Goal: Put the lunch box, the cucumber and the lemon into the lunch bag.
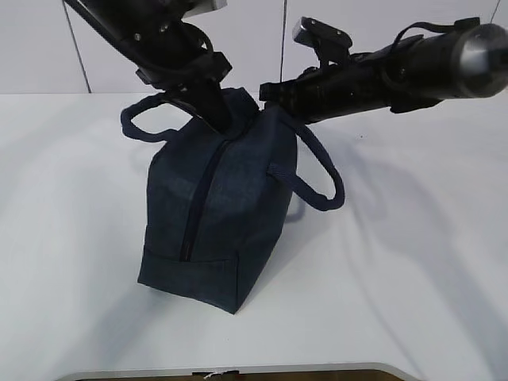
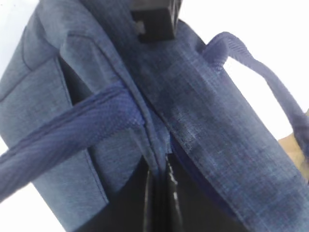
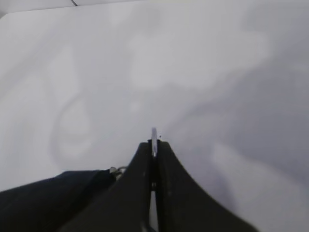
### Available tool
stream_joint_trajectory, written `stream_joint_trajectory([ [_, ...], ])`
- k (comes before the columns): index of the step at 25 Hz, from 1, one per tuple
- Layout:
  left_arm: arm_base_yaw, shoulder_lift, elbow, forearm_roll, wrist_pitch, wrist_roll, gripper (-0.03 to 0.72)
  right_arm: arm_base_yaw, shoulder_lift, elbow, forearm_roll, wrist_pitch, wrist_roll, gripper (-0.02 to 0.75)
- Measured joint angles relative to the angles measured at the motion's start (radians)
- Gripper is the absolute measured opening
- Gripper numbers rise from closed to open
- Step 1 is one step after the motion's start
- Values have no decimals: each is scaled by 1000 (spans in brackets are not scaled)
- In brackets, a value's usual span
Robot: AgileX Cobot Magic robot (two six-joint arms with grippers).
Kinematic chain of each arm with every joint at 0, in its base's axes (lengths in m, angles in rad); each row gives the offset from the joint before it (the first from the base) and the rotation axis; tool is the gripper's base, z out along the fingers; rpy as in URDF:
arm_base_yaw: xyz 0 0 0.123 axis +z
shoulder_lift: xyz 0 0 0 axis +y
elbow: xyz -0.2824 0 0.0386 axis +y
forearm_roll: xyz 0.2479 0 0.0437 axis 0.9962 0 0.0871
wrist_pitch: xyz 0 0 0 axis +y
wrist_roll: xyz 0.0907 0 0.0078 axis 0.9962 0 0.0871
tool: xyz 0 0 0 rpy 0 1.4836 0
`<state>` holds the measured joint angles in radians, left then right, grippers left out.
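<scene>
wrist view alone shows left tool [image 2: 158, 181] pinching lunch bag [image 2: 203, 125].

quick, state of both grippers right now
left gripper: shut, pinching the dark navy fabric lunch bag at its top seam.
right gripper: shut on a thin silvery piece, apparently the zipper pull; cannot confirm.

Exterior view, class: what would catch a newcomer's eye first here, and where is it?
A dark navy lunch bag stands in the middle of the white table, its zipper running down the side facing the camera. Two black arms meet at its top: the left gripper and the right gripper are both shut there. One loop handle droops to the right.
</scene>
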<state>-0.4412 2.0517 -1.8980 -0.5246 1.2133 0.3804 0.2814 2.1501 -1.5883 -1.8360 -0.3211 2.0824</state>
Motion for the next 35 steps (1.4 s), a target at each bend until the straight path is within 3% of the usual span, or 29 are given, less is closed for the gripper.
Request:
stream_joint_trajectory([
  [15, 0, -8, 0, -7, 12, -28, 1, 0, -51, 0, -8, -11, -40, 5],
  [26, 3, -8, 0, -9, -99, -40, 231, 0, -55, 0, -8, -47, -42, 5],
  [33, 3, 18, 0, -11, -143, -40, 235, 0, -55, 0, -8, -53, -42, 5],
  [35, 3, 30, 0, -11, -143, -40, 199, 0, -55, 0, -8, -53, -42, 5],
])
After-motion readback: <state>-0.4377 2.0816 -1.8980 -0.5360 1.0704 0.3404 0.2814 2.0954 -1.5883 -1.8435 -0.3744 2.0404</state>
